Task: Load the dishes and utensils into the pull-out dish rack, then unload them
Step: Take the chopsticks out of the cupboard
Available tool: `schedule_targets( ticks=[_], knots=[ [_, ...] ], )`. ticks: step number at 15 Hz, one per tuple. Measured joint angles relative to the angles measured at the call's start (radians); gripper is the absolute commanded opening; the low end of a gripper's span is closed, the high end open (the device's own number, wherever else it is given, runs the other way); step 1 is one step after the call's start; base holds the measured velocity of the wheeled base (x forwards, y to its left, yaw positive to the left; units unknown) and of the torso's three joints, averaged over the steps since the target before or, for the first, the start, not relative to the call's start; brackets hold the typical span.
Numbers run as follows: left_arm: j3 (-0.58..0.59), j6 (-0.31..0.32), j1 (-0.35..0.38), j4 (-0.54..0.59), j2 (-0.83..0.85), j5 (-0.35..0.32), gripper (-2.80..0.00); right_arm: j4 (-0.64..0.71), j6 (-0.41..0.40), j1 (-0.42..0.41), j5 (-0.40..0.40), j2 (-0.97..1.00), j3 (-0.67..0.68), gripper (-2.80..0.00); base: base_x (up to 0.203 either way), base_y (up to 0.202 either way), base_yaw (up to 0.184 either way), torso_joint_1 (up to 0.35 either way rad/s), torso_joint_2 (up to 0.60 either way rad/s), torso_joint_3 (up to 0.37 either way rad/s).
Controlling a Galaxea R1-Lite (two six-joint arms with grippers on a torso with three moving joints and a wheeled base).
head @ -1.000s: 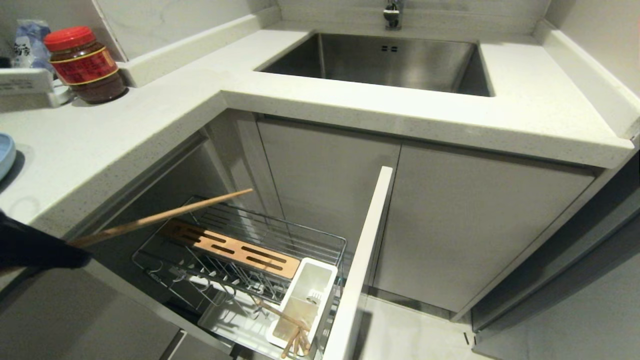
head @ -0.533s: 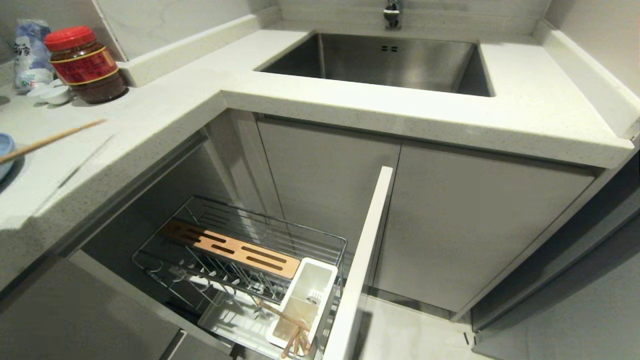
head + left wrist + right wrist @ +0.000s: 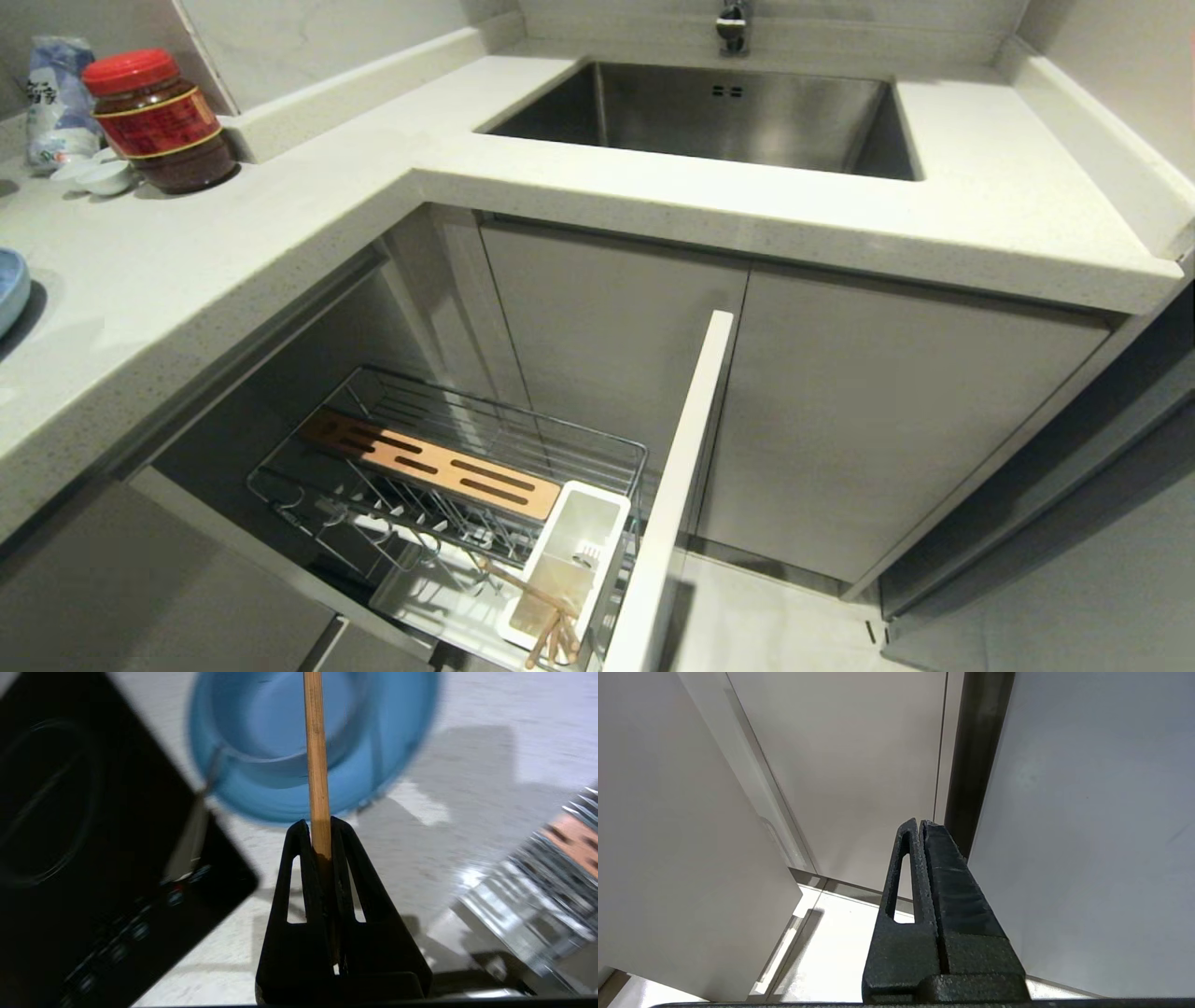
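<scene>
In the left wrist view my left gripper (image 3: pixel 319 823) is shut on one light-wood chopstick (image 3: pixel 315 742), which points out over the counter. Under its tip lies the light blue plate (image 3: pixel 299 800) with the blue bowl (image 3: pixel 275 723) on it. A silver spoon (image 3: pixel 189 840) lies from the plate's rim across the black cooktop (image 3: pixel 84 858). Only the plate's edge (image 3: pixel 9 289) shows in the head view, and neither arm shows there. The pull-out dish rack (image 3: pixel 448 439) stands open below the counter, with wooden sticks (image 3: pixel 551 630) in its white utensil box (image 3: pixel 583 523). My right gripper (image 3: pixel 920 823) is shut and empty, facing cabinet doors.
The steel sink (image 3: pixel 709 112) is set in the counter at the back. A red-lidded jar (image 3: pixel 159 121) and tiny white dishes (image 3: pixel 93 173) stand at the far left. The rack's white front panel (image 3: pixel 677 467) juts out, and its wire edge (image 3: pixel 537 872) shows beside the counter.
My left arm has swung the chopstick from above the rack leftward over the counter and out of the head view. The right arm has not moved.
</scene>
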Motion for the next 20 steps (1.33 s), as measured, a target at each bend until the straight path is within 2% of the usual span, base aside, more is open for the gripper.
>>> schedule_targets(
  ticks=[2,4,6,13,20],
  knots=[
    [0.017,0.002,0.059,-0.001,-0.002,0.015,-2.8,0.0,0.0,0.0,0.0,0.0,0.0,-2.8,0.0,0.0,0.0,0.0,0.0,0.0],
    [0.034,0.005,0.075,-0.003,0.006,0.014,-2.8,0.0,0.0,0.0,0.0,0.0,0.0,-2.8,0.0,0.0,0.0,0.0,0.0,0.0],
    [0.041,0.005,0.079,-0.009,0.02,0.007,-2.8,0.0,0.0,0.0,0.0,0.0,0.0,-2.8,0.0,0.0,0.0,0.0,0.0,0.0],
    [0.077,0.077,0.078,-0.168,0.073,-0.12,-2.8,0.0,0.0,0.0,0.0,0.0,0.0,-2.8,0.0,0.0,0.0,0.0,0.0,0.0],
    [0.109,0.081,0.083,-0.17,0.131,-0.125,-2.8,0.0,0.0,0.0,0.0,0.0,0.0,-2.8,0.0,0.0,0.0,0.0,0.0,0.0]
  ],
)
